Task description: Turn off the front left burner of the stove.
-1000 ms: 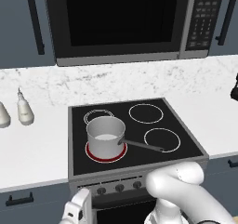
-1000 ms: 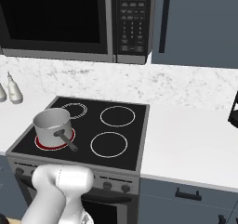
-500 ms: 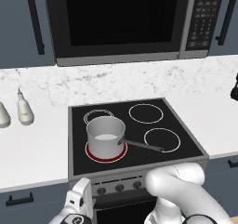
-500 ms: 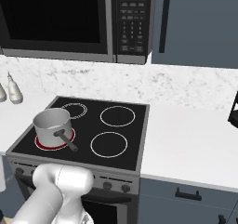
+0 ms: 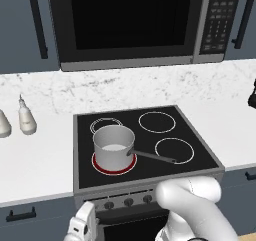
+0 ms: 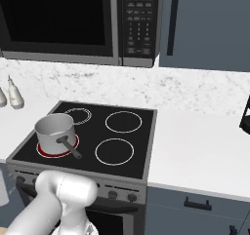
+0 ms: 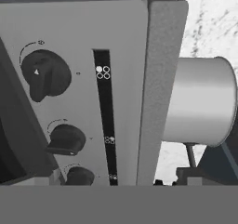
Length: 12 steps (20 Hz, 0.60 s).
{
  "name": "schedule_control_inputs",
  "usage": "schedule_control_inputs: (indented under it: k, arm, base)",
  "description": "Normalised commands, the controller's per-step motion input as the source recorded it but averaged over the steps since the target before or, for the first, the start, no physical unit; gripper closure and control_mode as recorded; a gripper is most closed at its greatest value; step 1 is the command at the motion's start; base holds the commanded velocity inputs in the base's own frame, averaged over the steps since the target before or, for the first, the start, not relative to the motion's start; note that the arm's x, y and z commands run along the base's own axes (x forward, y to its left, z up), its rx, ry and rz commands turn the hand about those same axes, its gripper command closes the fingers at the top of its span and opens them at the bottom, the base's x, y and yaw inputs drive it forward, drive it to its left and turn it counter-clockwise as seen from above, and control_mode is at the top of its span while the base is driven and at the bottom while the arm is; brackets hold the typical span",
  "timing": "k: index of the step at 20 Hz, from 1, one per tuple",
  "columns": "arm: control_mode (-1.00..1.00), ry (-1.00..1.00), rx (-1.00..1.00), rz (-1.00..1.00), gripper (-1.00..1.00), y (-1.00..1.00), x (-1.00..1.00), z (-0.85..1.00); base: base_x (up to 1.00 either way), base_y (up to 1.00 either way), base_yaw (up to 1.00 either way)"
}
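Where the arm works: low in front of the stove (image 5: 146,139), its white elbow bulging up at the lower right of the left base view.
Far left: two pale bottles (image 5: 26,120) stand on the white counter (image 5: 40,160), well apart from the cooktop.
Gripper (image 5: 80,229): seen from the left base camera just below the left end of the grey steel front panel (image 5: 90,201), near the row of small dark knobs (image 5: 128,202). Whether its fingers are spread or closed cannot be made out.
Hand camera: rolled sideways and close to the panel. One large knob (image 7: 45,74) with a white pointer mark sits uppermost, with two more knobs (image 7: 66,138) beyond it and a dark strip of burner symbols alongside.
Front left burner (image 5: 115,171): at the near left corner of the black glass, its ring glowing red.
Saucepan (image 5: 114,146): steel, upright on the front left burner and covering most of the red ring. Its dark handle points right, toward the front right ring (image 5: 174,150).
Back burners: a double-ringed white circle (image 5: 106,126) behind the pan, a plain white circle (image 5: 156,121) to its right.
Above: a black-windowed microwave (image 5: 130,25) between blue-grey cabinets.
Far right: a dark object (image 5: 252,97) at the edge of the counter, too cropped to identify.
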Motion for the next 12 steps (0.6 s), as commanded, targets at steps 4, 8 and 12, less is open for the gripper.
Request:
schedule_control_inputs:
  k: [4,8,12]
  arm:
    - [-1.00,-0.01,0.00,0.00,-1.00,0.14,0.03,0.00]
    - [-1.00,0.00,0.02,0.00,-1.00,0.12,0.10,-0.02]
    - [-1.00,-0.01,0.11,0.02,-1.00,0.01,0.01,-0.17]
  base:
    - [0.00,0.00,0.00]
    - [0.00,0.00,0.00]
    - [0.00,0.00,0.00]
